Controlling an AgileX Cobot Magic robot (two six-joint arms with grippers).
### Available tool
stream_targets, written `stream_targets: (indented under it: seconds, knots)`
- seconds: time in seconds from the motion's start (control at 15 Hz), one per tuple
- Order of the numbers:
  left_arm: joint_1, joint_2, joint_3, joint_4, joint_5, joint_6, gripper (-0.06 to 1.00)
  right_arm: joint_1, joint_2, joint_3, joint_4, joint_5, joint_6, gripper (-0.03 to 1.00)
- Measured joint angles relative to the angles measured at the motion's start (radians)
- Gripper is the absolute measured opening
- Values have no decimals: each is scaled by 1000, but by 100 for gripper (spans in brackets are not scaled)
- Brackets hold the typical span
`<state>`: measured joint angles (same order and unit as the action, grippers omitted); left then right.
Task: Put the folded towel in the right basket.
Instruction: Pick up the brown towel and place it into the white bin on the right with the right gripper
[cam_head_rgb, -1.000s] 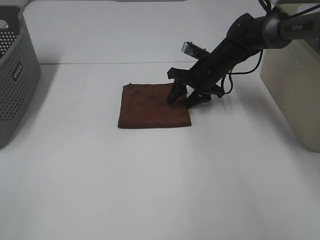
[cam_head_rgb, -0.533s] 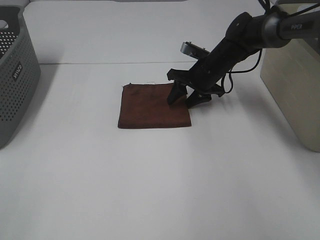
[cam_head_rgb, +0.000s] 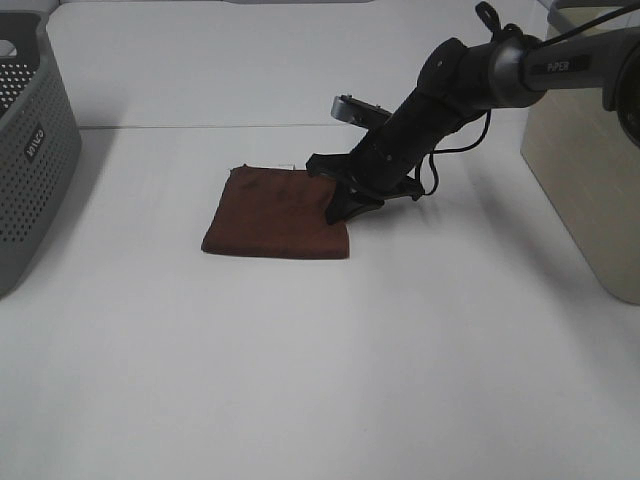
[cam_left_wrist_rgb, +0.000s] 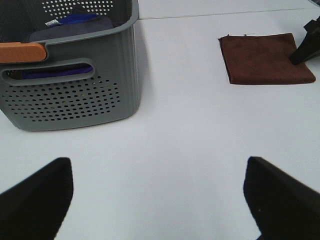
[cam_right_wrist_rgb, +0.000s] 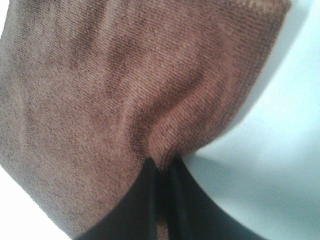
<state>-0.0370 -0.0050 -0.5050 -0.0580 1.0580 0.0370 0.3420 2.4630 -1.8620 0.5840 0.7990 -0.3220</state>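
Observation:
The folded brown towel (cam_head_rgb: 272, 213) lies flat on the white table near the middle. It also shows in the left wrist view (cam_left_wrist_rgb: 264, 58) and fills the right wrist view (cam_right_wrist_rgb: 125, 75). My right gripper (cam_head_rgb: 341, 209) is shut on the towel's right edge, and its fingertips (cam_right_wrist_rgb: 150, 185) pinch a small pucker of cloth. The right basket (cam_head_rgb: 585, 150) is beige and stands at the table's right edge, to the right of the towel. My left gripper (cam_left_wrist_rgb: 160, 200) is open and empty, well above the table far from the towel; it does not show in the exterior view.
A grey perforated basket (cam_head_rgb: 30, 150) stands at the left edge; the left wrist view (cam_left_wrist_rgb: 70, 95) shows it holding dark cloth and an orange handle (cam_left_wrist_rgb: 22, 51). The right arm's cable (cam_head_rgb: 470, 135) hangs between the towel and the beige basket.
My right gripper has shut on the towel's right edge and moved left. The towel has slid left with it. The left arm has not visibly moved.

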Motion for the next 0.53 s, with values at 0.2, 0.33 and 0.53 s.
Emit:
stream_targets:
  seconds: [0.2, 0.33, 0.53]
  knots:
    - [0, 0, 0, 0, 0, 0, 88, 0, -53, -21, -65, 76, 3, 1]
    - [0, 0, 0, 0, 0, 0, 88, 0, -115, -84, -122, 196, 15, 1]
    - [0, 0, 0, 0, 0, 0, 88, 0, -180, -196, -242, 354, 81, 1]
